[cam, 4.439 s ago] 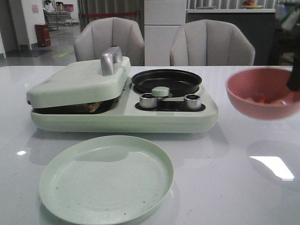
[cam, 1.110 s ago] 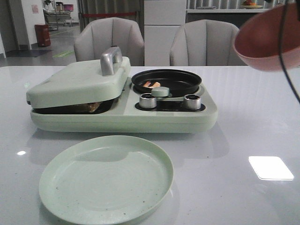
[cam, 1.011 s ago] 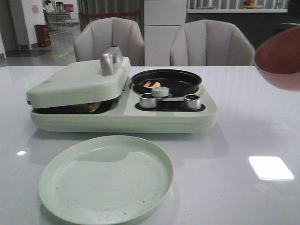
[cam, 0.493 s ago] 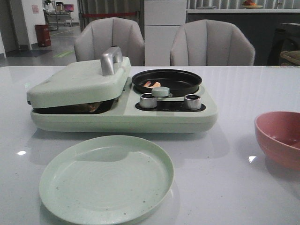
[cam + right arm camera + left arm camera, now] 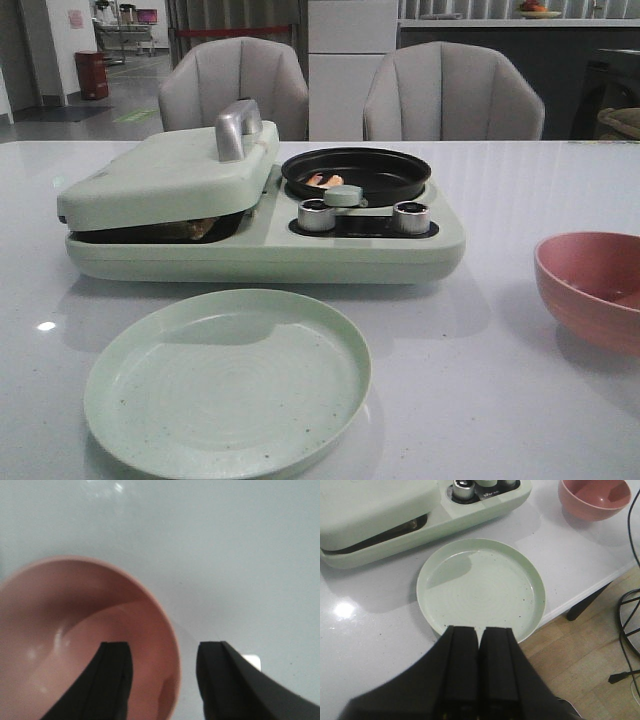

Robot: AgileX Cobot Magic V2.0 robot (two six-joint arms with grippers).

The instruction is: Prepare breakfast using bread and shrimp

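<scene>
1. Pink bowl (image 5: 595,288): cut off by the right picture edge in the front view, near the table's right edge; in the right wrist view its lower part runs out of frame.
2. Bread (image 5: 195,229): only a brown sliver shows in the gap under the press lid (image 5: 165,175); slice count cannot be told.
3. Shrimp (image 5: 322,181): partly hidden behind the pan rim and knob; count unclear.
4. Neither arm appears in the front view.

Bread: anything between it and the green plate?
Yes. The bread sits inside the grill with the lid resting down on it, only an edge showing through the gap. The plate lies directly in front; nothing visible on the table between them.
</scene>
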